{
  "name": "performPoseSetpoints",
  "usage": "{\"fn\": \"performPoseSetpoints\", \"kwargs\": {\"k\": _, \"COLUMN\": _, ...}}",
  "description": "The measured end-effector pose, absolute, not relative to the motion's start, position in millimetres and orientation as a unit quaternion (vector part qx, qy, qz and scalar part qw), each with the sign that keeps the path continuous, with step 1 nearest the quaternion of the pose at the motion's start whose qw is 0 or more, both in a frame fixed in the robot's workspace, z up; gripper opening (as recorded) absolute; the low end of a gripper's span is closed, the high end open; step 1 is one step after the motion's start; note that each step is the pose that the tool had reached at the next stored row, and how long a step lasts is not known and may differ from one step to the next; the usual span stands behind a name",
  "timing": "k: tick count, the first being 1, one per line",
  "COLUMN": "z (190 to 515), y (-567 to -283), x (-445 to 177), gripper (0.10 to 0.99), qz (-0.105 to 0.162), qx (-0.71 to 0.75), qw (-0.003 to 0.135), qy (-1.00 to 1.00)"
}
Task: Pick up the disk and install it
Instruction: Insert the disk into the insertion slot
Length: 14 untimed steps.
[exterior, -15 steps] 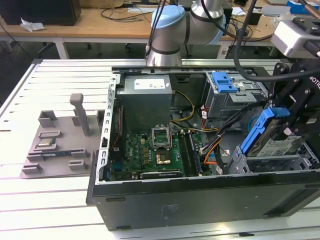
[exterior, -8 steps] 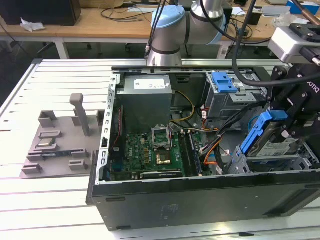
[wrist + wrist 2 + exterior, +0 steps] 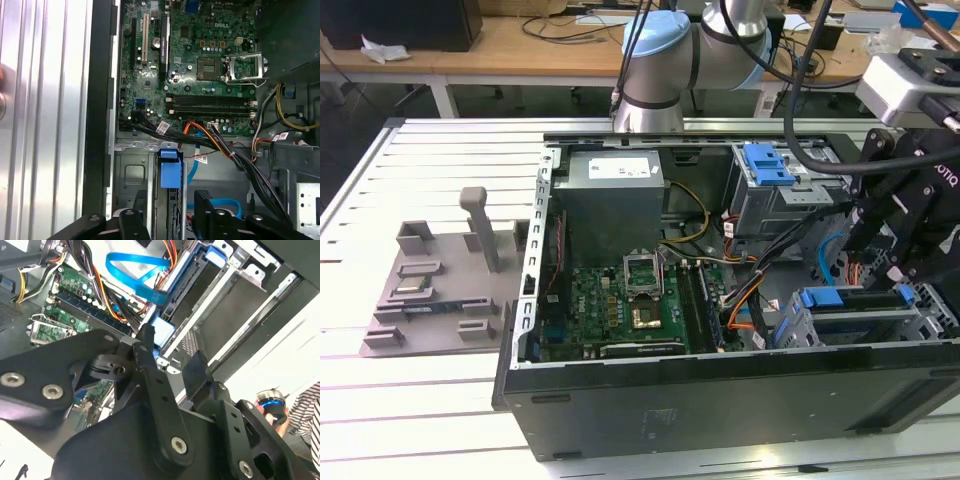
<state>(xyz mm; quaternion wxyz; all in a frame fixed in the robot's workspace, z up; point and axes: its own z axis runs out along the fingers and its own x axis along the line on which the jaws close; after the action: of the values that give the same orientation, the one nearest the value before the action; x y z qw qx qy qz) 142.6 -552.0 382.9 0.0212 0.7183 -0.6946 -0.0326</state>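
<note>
**Open desktop computer case** [image 3: 720,405] lying on its side on a slotted aluminium table [image 3: 420,400]. The disk [image 3: 170,172], in its blue carrier, stands on edge in the drive cage [image 3: 132,172]. The cage sits at the case's corner on the exterior view's right, beside the motherboard [image 3: 200,80]. The gripper [image 3: 172,212] hangs over that cage with its fingers [image 3: 202,207] parted, still above and behind the carrier. A gap appears between them and the carrier. A blue latch [image 3: 767,165] sits on the separate drive bay. Orange and black cables [image 3: 220,145] run just beside the cage. A grey fixture [image 3: 440,285] lies well apart, on the exterior view's left.
</note>
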Motion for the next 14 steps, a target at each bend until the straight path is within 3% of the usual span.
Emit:
{"fn": "performPoseSetpoints", "kwargs": {"k": 2, "z": 382.8, "y": -552.0, "x": 142.5, "gripper": 0.490, "qz": -0.033, "qx": 0.718, "qw": 0.021, "qy": -0.695}}
{"fn": "performPoseSetpoints", "kwargs": {"k": 3, "z": 382.8, "y": -552.0, "x": 142.5, "gripper": 0.357, "qz": -0.033, "qx": 0.718, "qw": 0.021, "qy": -0.695}}
{"fn": "performPoseSetpoints", "kwargs": {"k": 5, "z": 382.8, "y": -552.0, "x": 142.5, "gripper": 0.239, "qz": -0.033, "qx": 0.718, "qw": 0.021, "qy": -0.695}}
{"fn": "performPoseSetpoints", "kwargs": {"k": 6, "z": 382.8, "y": -552.0, "x": 142.6, "gripper": 0.118, "qz": -0.032, "qx": 0.718, "qw": 0.021, "qy": -0.695}}
{"fn": "performPoseSetpoints", "kwargs": {"k": 14, "z": 381.9, "y": -551.5, "x": 151.0, "gripper": 0.106, "qz": -0.031, "qx": 0.718, "qw": 0.022, "qy": -0.695}}
